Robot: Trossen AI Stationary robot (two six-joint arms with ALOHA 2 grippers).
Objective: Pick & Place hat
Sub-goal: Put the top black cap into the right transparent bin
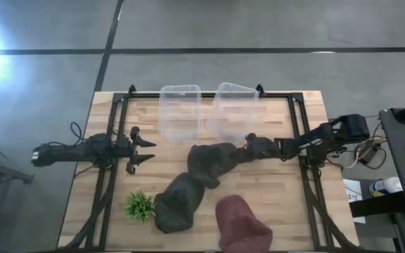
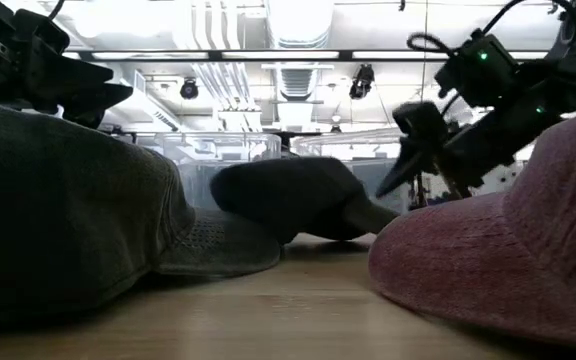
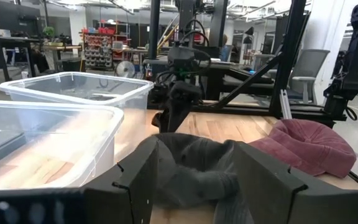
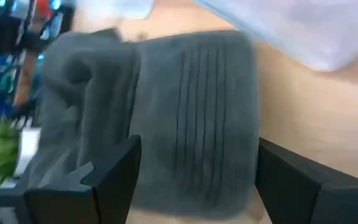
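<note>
Grey hat [image 1: 212, 161] — brim between the right gripper's [image 1: 250, 145] spread fingers.

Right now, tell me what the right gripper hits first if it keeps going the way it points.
The right gripper would probably meet the dark grey fabric hat first; its open fingers already frame the brim.

We see two clear plastic bins [image 1: 180, 111] [image 1: 232, 109] side by side at the far edge of the wooden tabletop [image 1: 280, 190]. A small green plant [image 1: 140, 205] lies on the tabletop, well apart from the bins, near the front edge.
</note>
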